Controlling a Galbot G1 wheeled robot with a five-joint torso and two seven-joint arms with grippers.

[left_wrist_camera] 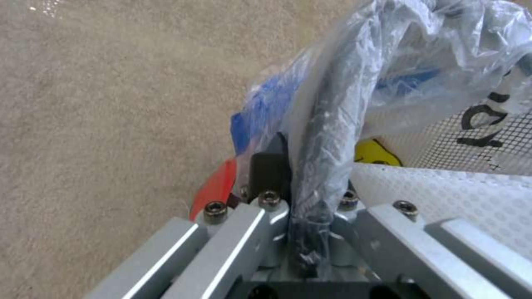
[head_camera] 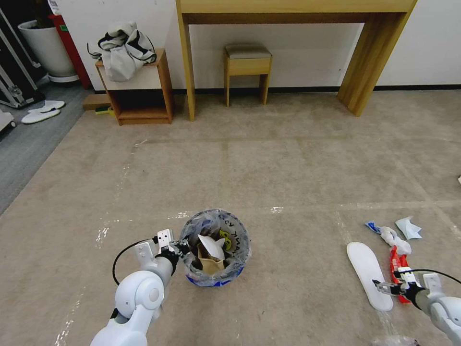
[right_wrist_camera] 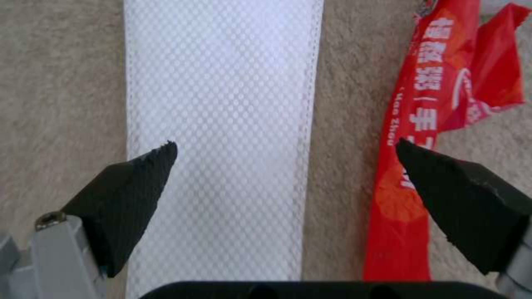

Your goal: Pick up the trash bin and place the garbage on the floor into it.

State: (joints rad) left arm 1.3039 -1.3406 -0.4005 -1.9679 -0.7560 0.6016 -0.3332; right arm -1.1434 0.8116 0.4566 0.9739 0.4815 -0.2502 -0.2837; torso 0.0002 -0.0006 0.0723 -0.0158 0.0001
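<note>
The trash bin (head_camera: 236,269), a small round bucket lined with a clear printed bag, stands on the carpet in front of me. A brown paper bag (head_camera: 210,263) and a white piece (head_camera: 212,246) lie inside it. My left gripper (head_camera: 180,247) is shut on the bin's bag-covered rim (left_wrist_camera: 327,137) on its left side; the left wrist view shows this gripper (left_wrist_camera: 302,166) clamped on it. At the lower right my right gripper (head_camera: 382,287) hangs open just above a flat white slipper (head_camera: 367,271). In the right wrist view the gripper (right_wrist_camera: 285,147) straddles the slipper (right_wrist_camera: 222,104) and the red wrapper (right_wrist_camera: 438,104).
The red wrapper (head_camera: 396,266) and white-blue crumpled papers (head_camera: 391,235) lie right of the slipper. Along the back wall are a wooden desk (head_camera: 293,9), a stool (head_camera: 247,65) and a low shelf (head_camera: 139,96) with a jacket (head_camera: 122,48). A white planter (head_camera: 45,48) and two slippers (head_camera: 42,111) sit far left.
</note>
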